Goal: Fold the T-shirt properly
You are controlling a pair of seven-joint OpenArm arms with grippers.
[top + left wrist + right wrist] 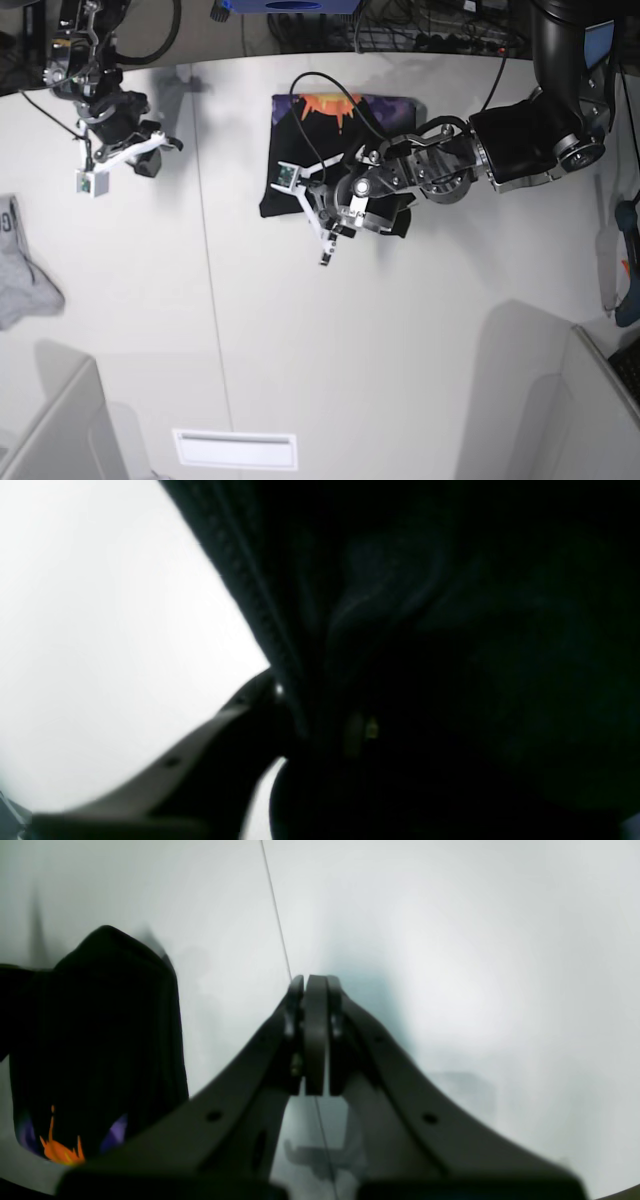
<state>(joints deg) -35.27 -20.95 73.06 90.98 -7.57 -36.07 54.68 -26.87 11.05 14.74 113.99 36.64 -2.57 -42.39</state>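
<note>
The black T-shirt point(310, 150) lies folded at the back middle of the white table point(400, 340), its orange and purple print point(335, 104) at the far edge. My left gripper point(332, 222) is above the shirt's near edge. In the left wrist view black cloth point(450, 630) fills the picture and its stitched hem runs down beside one grey finger point(200, 750); the other finger is hard to see against the cloth. My right gripper point(315, 990) is shut with nothing in it, off to the left of the shirt point(100, 1040) above bare table, and in the base view this gripper point(150, 150) hangs at the far left.
A small grey garment point(25, 265) lies at the table's left edge. Blue tools point(628, 290) sit at the right edge. Grey box walls rise at the near left point(60, 430) and near right point(590, 400). A white slot plate point(235, 450) is at the front.
</note>
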